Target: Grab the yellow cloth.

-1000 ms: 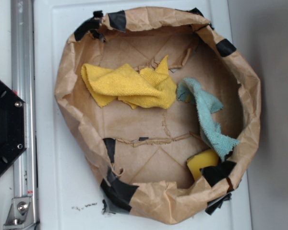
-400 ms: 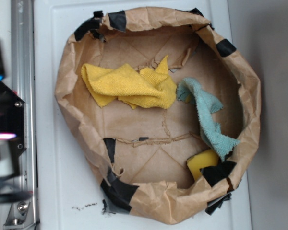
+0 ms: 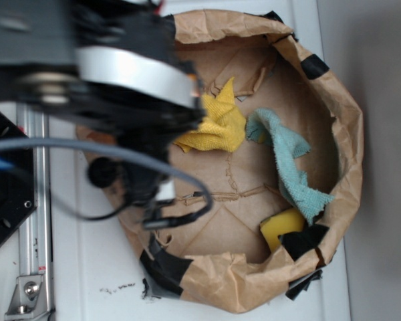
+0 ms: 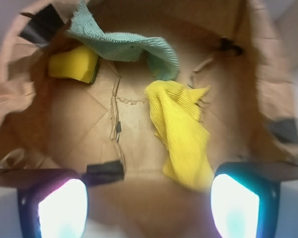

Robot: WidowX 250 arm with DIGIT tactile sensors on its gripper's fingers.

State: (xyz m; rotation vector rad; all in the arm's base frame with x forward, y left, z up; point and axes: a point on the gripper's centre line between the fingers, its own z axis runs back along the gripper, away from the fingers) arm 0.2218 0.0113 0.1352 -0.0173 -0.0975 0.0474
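Yellow cloth [image 4: 181,131] lies crumpled on the floor of the paper-bag basin [image 3: 334,100], beside the teal rag [image 4: 129,47] (a yellow sponge block [image 4: 74,63] sits apart). Approach step: the gripper [image 4: 149,206], jaws spread and empty, hovers above; next, descend over the folds and close.
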